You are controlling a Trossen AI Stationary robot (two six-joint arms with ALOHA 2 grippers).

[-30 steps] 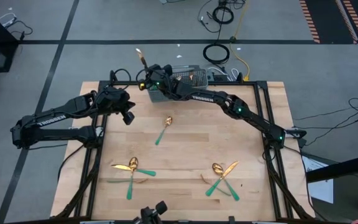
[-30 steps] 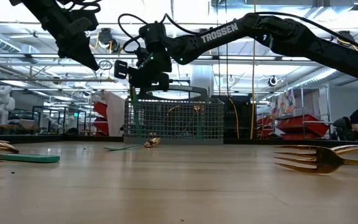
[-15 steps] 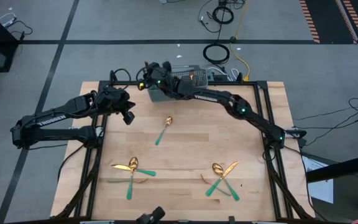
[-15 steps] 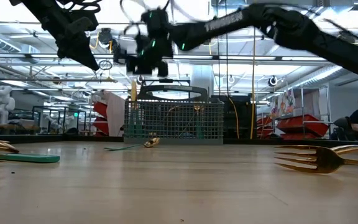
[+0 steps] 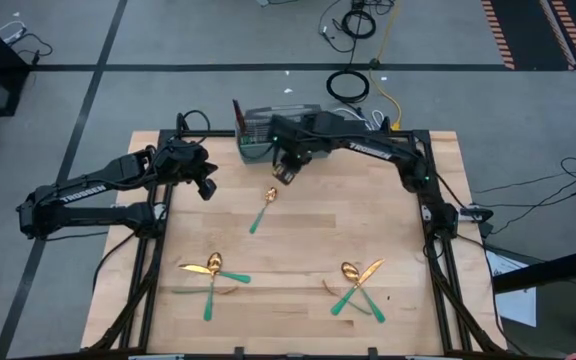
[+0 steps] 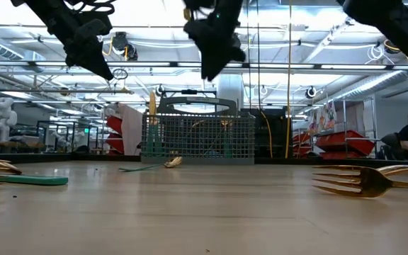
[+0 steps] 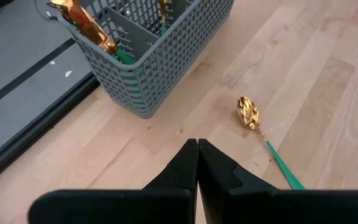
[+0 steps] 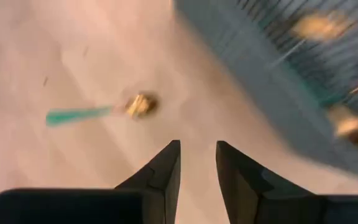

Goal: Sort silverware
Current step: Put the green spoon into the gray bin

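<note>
A single spoon (image 5: 264, 208) with a gold head and a teal handle lies flat on the wood in front of the grey mesh caddy (image 5: 268, 135). My right gripper (image 5: 286, 175) is moving part open, high above the table and to the side of the spoon (image 8: 135, 104), touching nothing. A gold piece (image 6: 152, 106) stands upright in the caddy's left end compartment (image 7: 86, 22). My left gripper (image 5: 206, 188) is shut and hangs in the air left of the caddy. Two crossed heaps of silverware (image 5: 211, 272) (image 5: 358, 285) lie near the table's near edge.
The caddy (image 6: 197, 138) stands at the table's far edge and holds other gold pieces. A fork (image 6: 360, 180) and a teal-handled piece (image 6: 6, 177) lie close to the low camera. Bare wood lies between the heaps and around the single spoon. A person sits far off in the room.
My right gripper carried a gold piece above the caddy's left end; that piece now stands in the caddy's left compartment. The gripper has swung away from the caddy toward the table's near edge and a little right, and is still moving, high to the side of the single spoon.
</note>
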